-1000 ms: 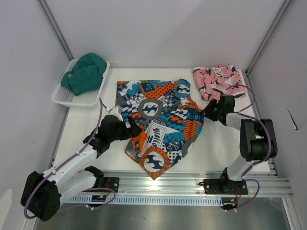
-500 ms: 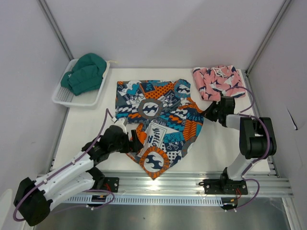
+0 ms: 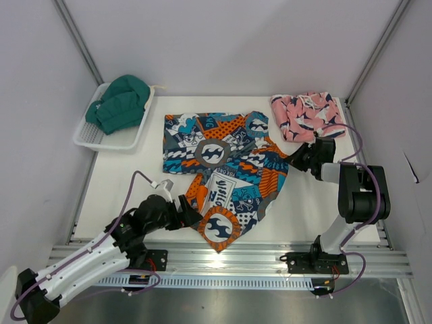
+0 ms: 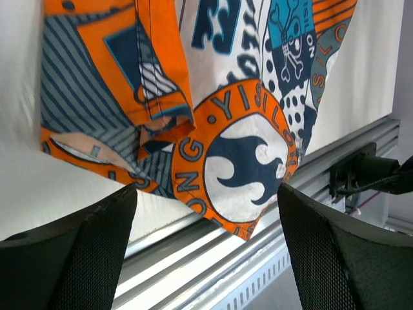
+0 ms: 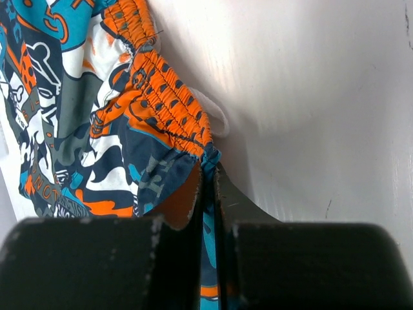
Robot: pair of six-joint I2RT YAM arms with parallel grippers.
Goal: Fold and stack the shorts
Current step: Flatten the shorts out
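Entry, folding station; places given from the patchwork shorts.

1. Patchwork shorts [image 3: 223,175]: count one. They lay spread on the table, skewed, with one leg hem pointing at the near rail [image 3: 270,253]. I judged this the piece in hand, not yet folded.
2. Pink shorts [image 3: 307,116]: count one. They sat bunched beyond the far right corner of item 1, just apart from it, and I judged them the base for the stack.
3. Right gripper [image 5: 208,187]: count one. It was at the right edge of item 1, jaws pressed together on the elastic waistband corner.
4. Left gripper [image 3: 189,210]: count one. It was at the near left hem of item 1, jaws spread and holding nothing.
5. Tray [image 3: 88,138]: count one, well off to the far left, holding one green cloth [image 3: 121,101]; I could not tell what kind.

Handling note: I reckoned the left jaws should drop over the hem and take both layers. Both grips should then lift together and evenly, keeping the cloth taut so the fold lands square and nothing drags over the rail.
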